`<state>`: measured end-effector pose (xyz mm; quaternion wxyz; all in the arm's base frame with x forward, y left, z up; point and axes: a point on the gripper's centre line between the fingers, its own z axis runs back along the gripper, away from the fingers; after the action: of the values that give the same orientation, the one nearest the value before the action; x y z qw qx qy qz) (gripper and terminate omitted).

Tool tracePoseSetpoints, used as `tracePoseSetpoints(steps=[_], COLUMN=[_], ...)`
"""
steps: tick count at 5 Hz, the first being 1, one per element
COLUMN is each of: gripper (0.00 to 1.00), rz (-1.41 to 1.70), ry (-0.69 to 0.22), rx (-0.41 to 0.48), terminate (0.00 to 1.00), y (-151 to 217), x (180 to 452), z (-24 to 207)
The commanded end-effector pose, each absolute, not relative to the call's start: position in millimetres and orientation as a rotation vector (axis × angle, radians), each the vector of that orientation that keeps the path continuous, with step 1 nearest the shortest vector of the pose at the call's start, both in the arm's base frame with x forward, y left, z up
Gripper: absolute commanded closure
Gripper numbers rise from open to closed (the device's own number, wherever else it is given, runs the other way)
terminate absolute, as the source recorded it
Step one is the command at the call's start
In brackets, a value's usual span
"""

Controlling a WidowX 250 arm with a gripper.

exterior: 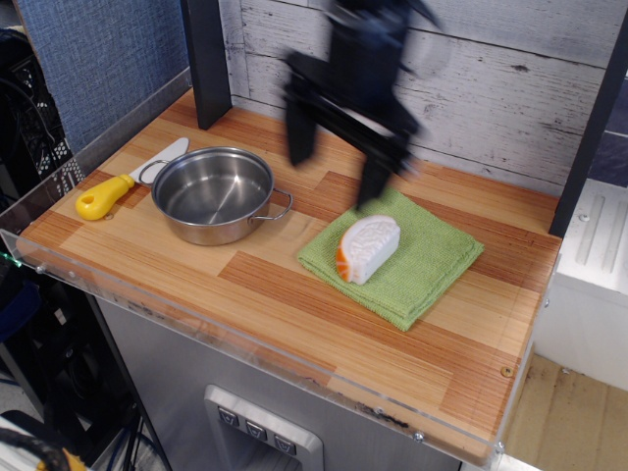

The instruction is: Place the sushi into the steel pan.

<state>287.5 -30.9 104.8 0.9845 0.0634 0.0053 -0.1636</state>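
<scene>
The sushi (367,248), a white block with an orange end, lies on a green cloth (392,256) at the middle right of the wooden table. The steel pan (213,194) stands empty to the left of the cloth. My gripper (336,172) is blurred by motion and hangs above the table's back, between the pan and the sushi. Its two dark fingers (298,126) are spread wide apart and hold nothing. It touches neither the sushi nor the pan.
A yellow-handled toy knife (127,181) lies left of the pan. A dark post (205,61) stands at the back left. A clear rim (196,312) lines the table's front edge. A plank wall backs the table.
</scene>
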Motion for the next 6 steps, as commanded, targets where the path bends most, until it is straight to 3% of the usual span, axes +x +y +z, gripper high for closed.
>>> tracePoseSetpoints(steps=[1,3,6], gripper=[0.0,0.0,0.0], rz=[-0.441,-0.341,-0.161], ry=[-0.196,-0.156,-0.083], rx=[0.081,0.138,0.03], terminate=[0.0,0.0,0.0], y=[-26,-6,3], x=[307,311,307], z=[79,70,58])
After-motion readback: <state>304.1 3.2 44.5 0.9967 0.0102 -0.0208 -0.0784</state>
